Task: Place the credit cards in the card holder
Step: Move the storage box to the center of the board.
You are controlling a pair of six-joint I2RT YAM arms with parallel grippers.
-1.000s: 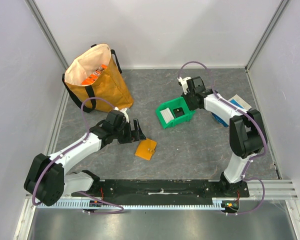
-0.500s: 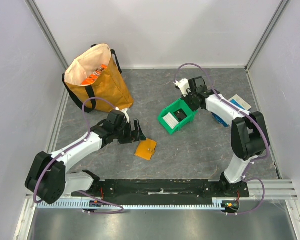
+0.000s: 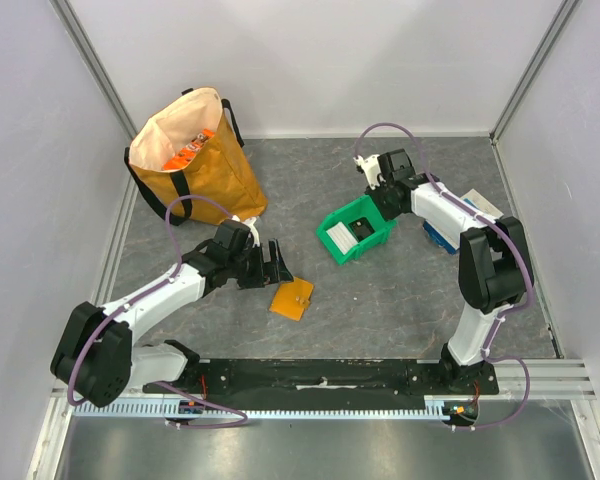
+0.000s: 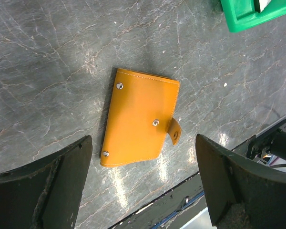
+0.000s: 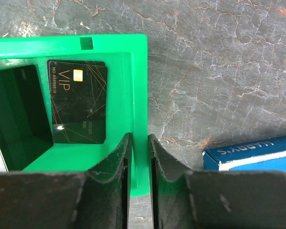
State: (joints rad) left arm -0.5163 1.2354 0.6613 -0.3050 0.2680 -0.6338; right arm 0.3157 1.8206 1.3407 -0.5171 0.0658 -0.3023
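The card holder (image 3: 292,298) is a small orange wallet lying closed on the table, seen flat in the left wrist view (image 4: 140,117) with its snap tab to the right. My left gripper (image 3: 277,263) hovers just left of it, wide open, its fingers (image 4: 52,181) on either side of the wallet's near end. A black credit card (image 5: 78,101) marked VIP lies inside the green bin (image 5: 140,86). A white card (image 3: 353,234) shows in the bin from above. My right gripper (image 5: 139,139) is shut on the bin's side wall, one finger inside and one outside.
An orange-yellow tote bag (image 3: 195,165) stands at the back left. A blue-and-white flat box (image 3: 470,207) lies under the right arm, just right of the bin (image 5: 250,153). Grey walls enclose the table on three sides.
My right gripper has turned and tilted the green bin while holding its wall, and the bin now sits slightly rotated. The left arm and the wallet have not moved.
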